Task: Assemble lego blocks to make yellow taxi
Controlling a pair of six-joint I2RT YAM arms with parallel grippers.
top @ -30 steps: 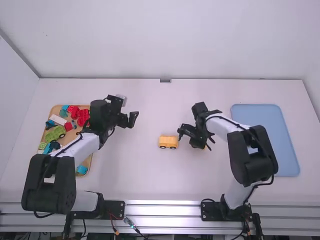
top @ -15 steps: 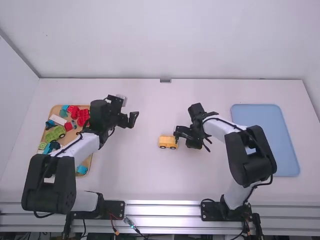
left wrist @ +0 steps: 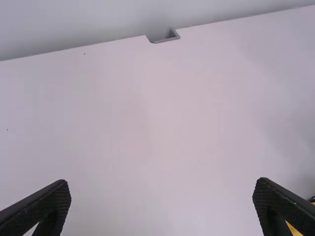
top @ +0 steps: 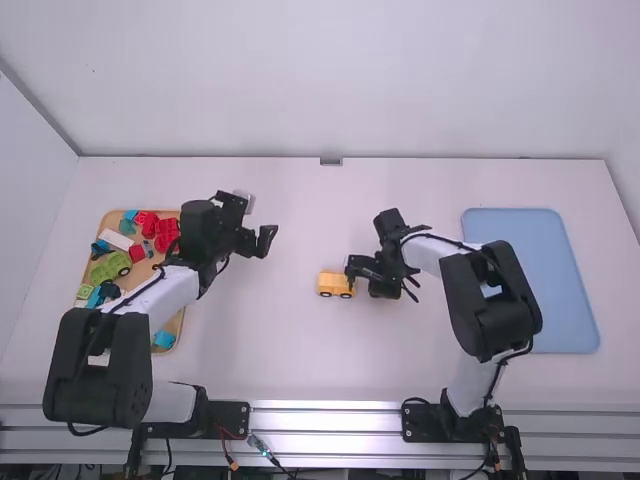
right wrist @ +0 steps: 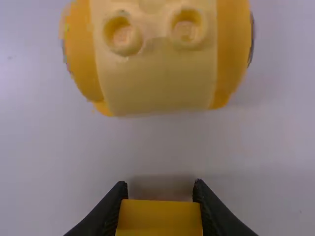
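Just below the centre of the frame in the high view, the yellow car point(top: 335, 284) stands on the table point(top: 290, 340) on its wheels, its studs point(right wrist: 122, 35) facing up, which suits it to take another piece from above. Just to its right is the right gripper point(right wrist: 160, 184), closed only as far as the small yellow block point(right wrist: 160, 219) pinched between its fingertips allows. The block is apart from the car, and the grip leaves much of it uncovered – presumably so it can be set down without the fingers getting in the way.

The job now looks to be setting the block down on the table beside the car; a knock could tip the car or roll it off.

The left gripper point(left wrist: 162, 188), left of centre, is spread wide with nothing in it, probably parked to leave room. At far left, the wooden tray point(top: 172, 328) holds the coloured pieces point(top: 166, 235), likely spares – kept together, away from the work.
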